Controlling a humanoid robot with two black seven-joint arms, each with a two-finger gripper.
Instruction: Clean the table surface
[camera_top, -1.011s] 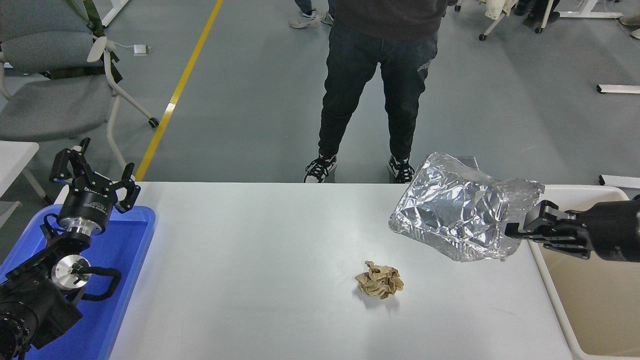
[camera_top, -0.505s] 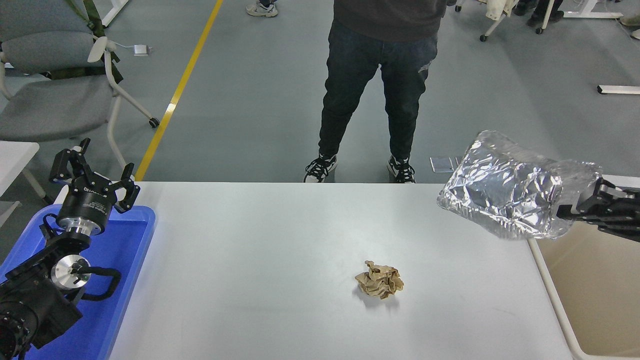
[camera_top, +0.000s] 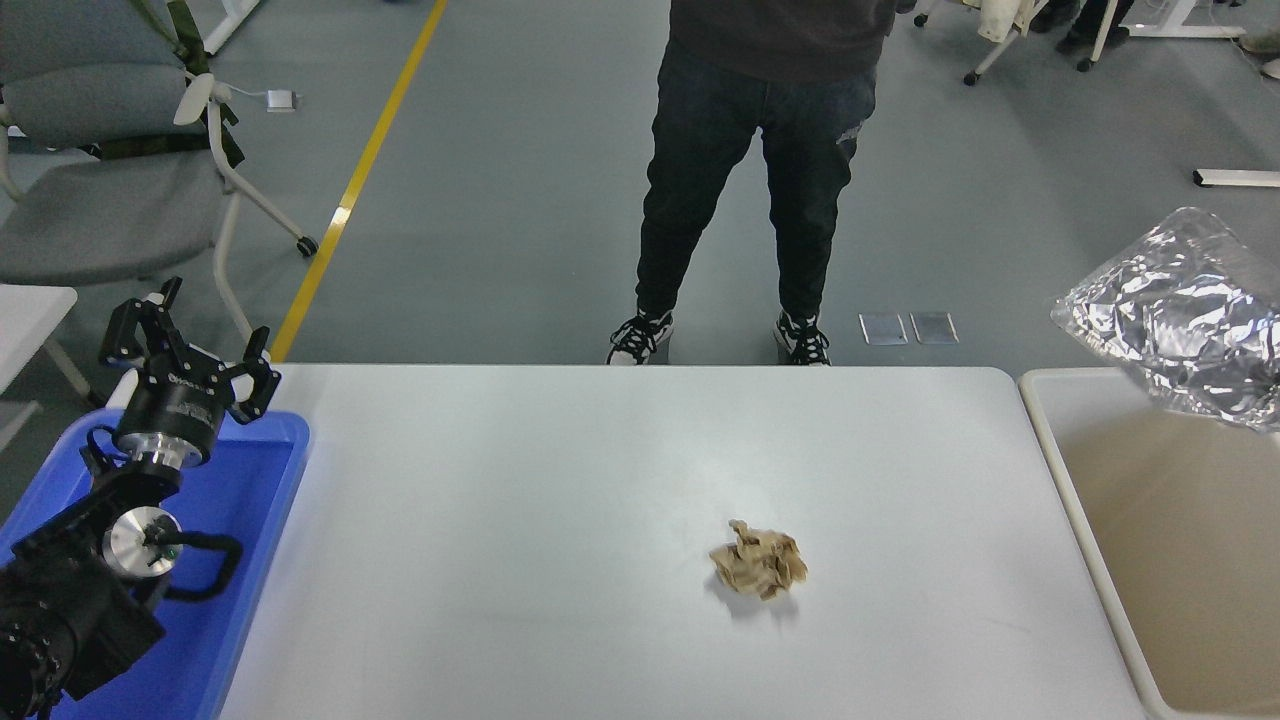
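The white table surface (camera_top: 560, 500) fills the middle of the head view. A crumpled brown paper ball (camera_top: 759, 559) lies on it, right of centre. A crinkled silver foil bag (camera_top: 1180, 320) hangs in the air at the right edge, above the beige tub (camera_top: 1060, 470); what holds it is out of frame. My right gripper is out of view. My left gripper (camera_top: 185, 345) is parked at the lower left over the blue tray (camera_top: 270, 500), fingers spread and empty.
A person in dark trousers (camera_top: 750, 170) stands at the table's far edge. A grey wheeled chair (camera_top: 110, 170) stands at the far left on the floor. A yellow floor line (camera_top: 360, 170) runs behind the table.
The foil bag has moved right and up, from over the table's right end to above the beige tub. My right gripper has gone out of the frame. The left arm has not moved.
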